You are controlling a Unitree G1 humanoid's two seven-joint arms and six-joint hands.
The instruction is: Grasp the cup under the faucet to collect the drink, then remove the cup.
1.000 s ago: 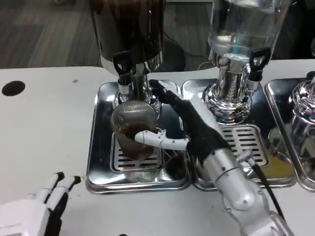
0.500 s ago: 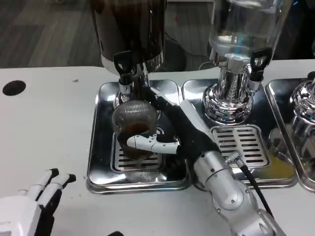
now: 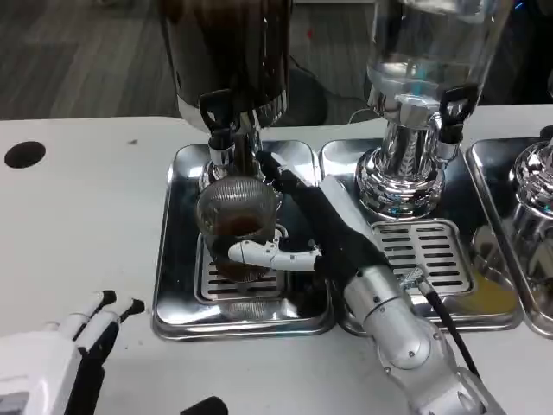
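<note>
A white table is seen from the head view, with three steel drip trays set side by side along its far part. The left drip tray is taken as landmark. Behind it, a dark drink dispenser is mounted, and its faucet with a black lever is placed over the tray's rear edge. To the right of the landmark tray, a clear-tank dispenser on a chrome base is stood on the middle tray, whose slotted grate is exposed. Farther right, part of a third chrome dispenser is cut off by the picture's edge. No brand, label or legible writing can be made out on any surface.

The right forearm is extended from the lower right toward the landmark tray. The right hand is held open around the cup: a white finger is laid across the cup's front, while black fingers are stretched out past its right side toward the dispenser's base, so the cup is not gripped. The cup, a ribbed translucent tumbler, is stood on the landmark tray's grate, directly below the faucet, and a brown drink is seen inside it.

The left hand is shown in front of and to the left of the landmark tray, near the table's near edge. Its fingers are extended and slightly apart, and nothing is held or touched by them.

A round black hole is marked in the tabletop, well to the left of the tray.
</note>
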